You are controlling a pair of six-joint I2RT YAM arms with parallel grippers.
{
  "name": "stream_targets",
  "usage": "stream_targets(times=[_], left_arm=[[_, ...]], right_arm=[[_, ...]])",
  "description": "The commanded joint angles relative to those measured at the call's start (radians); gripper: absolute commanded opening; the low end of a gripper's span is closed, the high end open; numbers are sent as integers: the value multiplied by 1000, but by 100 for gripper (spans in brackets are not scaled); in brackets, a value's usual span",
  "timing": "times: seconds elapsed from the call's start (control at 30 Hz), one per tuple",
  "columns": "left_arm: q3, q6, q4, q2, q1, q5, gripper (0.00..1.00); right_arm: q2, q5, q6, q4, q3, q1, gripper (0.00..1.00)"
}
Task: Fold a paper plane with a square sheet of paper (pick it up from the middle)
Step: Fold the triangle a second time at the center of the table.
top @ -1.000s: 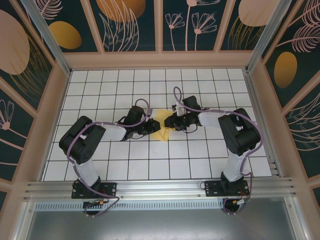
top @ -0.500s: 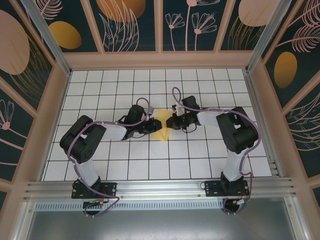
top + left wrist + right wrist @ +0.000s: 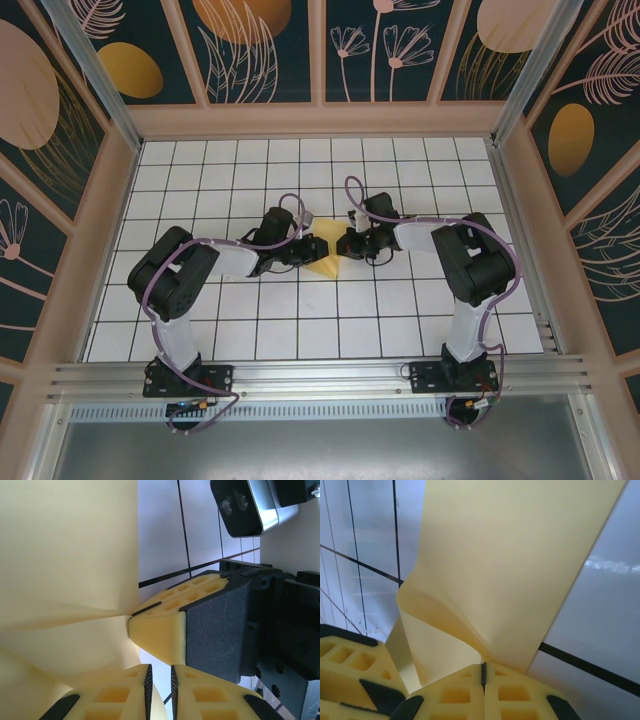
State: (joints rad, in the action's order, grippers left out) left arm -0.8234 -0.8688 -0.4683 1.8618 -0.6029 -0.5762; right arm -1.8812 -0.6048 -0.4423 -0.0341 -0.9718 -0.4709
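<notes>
The square sheet of paper [image 3: 322, 258], plain yellow, lies folded into a rough triangle on the tiled floor between both grippers. My right gripper [image 3: 345, 243] is shut on a curled flap of it; in the right wrist view the paper [image 3: 510, 555] rises from the closed right gripper [image 3: 483, 669]. My left gripper [image 3: 303, 249] sits at the paper's left side. In the left wrist view the left gripper [image 3: 160, 685] stands a narrow slit apart with floor showing through. Just beyond it a right fingertip [image 3: 160, 630] pinches the paper [image 3: 65, 555].
The white tiled floor [image 3: 250, 330] has black grid lines and is boxed in by pale wooden walls [image 3: 320, 120]. Both arms reach inward and nearly meet at the middle. The right wrist camera housing [image 3: 245, 505] hangs close ahead of the left gripper.
The right gripper has shut on the paper's flap. The left arm has shifted slightly right, closer to the paper. Less of the yellow paper shows from above.
</notes>
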Motion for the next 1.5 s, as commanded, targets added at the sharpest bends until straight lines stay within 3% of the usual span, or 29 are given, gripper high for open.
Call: stream_targets(times=[0.0, 0.4, 0.67, 1.47], left_arm=[[-26, -5, -17, 20, -9, -16, 21], [-26, -1, -5, 17, -14, -22, 21], [6, -9, -51, -12, -17, -37, 21], [-16, -10, 21, 61, -19, 4, 18]], right_arm=[[-7, 31, 22, -27, -21, 7, 4], [29, -16, 28, -56, 7, 4, 4], [22, 0, 31, -65, 12, -7, 5], [6, 40, 28, -74, -12, -6, 4]])
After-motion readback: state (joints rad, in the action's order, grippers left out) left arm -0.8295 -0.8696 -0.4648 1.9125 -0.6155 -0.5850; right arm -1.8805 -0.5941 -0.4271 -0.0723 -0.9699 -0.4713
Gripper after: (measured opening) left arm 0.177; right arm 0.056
